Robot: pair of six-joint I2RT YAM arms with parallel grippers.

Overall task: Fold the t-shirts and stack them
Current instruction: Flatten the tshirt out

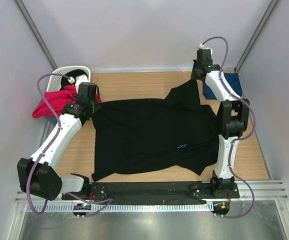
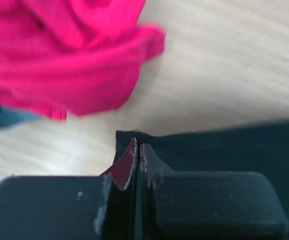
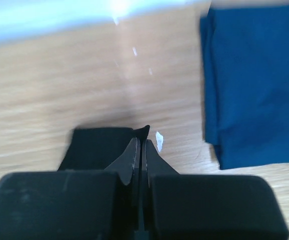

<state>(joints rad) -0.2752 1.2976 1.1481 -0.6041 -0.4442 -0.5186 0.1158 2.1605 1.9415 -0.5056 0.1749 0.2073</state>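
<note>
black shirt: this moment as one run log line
left gripper: shut on black t-shirt corner | right gripper: shut on black t-shirt edge | navy t-shirt: folded, far right | magenta t-shirt: heaped by basket

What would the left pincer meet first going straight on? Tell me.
Probably the red shirt, past a strip of bare table; the left pincer holds the black shirt.

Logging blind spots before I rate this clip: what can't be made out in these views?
Top external: basket contents, hidden by the magenta t-shirt and left arm.
Top external: the black t-shirt's blue chest mark, too small to read.
Top external: the navy t-shirt, partly covered by the right arm.
Left wrist: magenta t-shirt blurred, cut off at the top edge.
</note>
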